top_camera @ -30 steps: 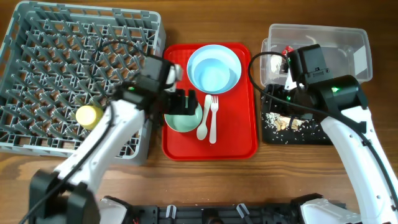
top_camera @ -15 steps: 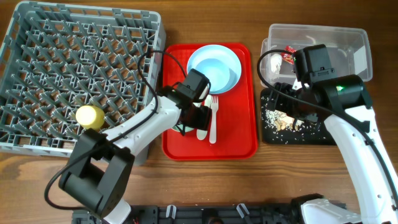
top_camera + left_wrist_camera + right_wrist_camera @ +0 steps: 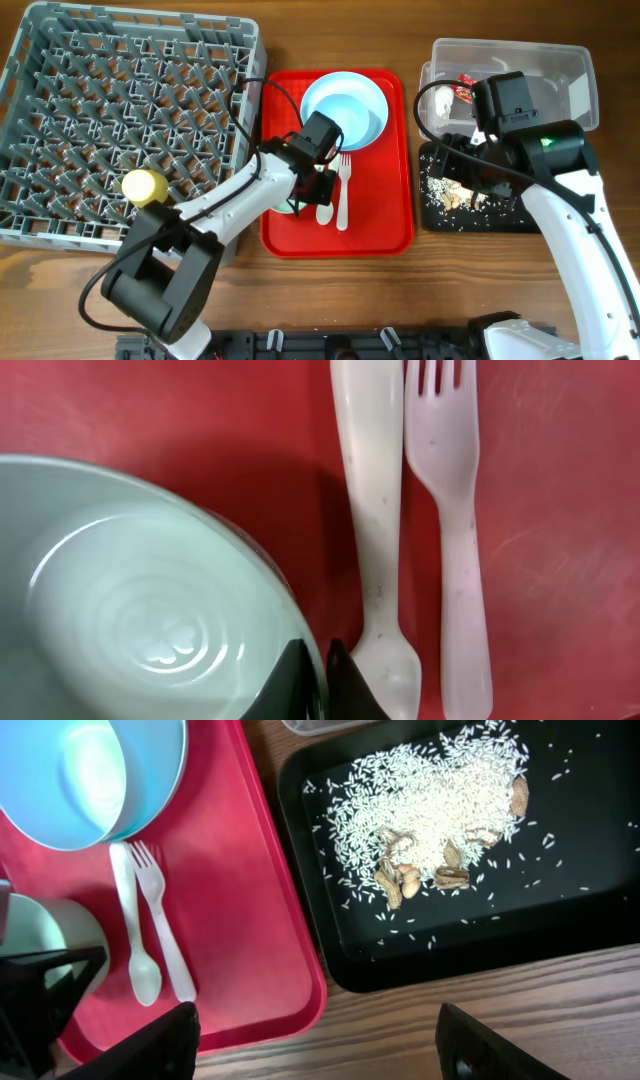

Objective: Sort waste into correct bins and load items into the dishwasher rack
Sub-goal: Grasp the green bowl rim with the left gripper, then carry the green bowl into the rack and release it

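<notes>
Since a second ago the left gripper has gone from spread wide to pinched together on the rim of the light green bowl, its two black tips meeting with the bowl's edge between them. The bowl fills the space to the left of the tips. Just to their right lies the white spoon, bowl end nearest the gripper, and the white fork lies touching alongside it, both flat on the red tray. Beyond the fork's tines sits the light blue bowl. Further out, to the arm's left, the grey dishwasher rack holds the yellow cup on its side.

The right gripper hangs with its fingers well apart and nothing between them, above the near edge of the black tray. Rice crumbs are heaped ahead of the fingers. The clear tub past the tray contains the red wrapper.
</notes>
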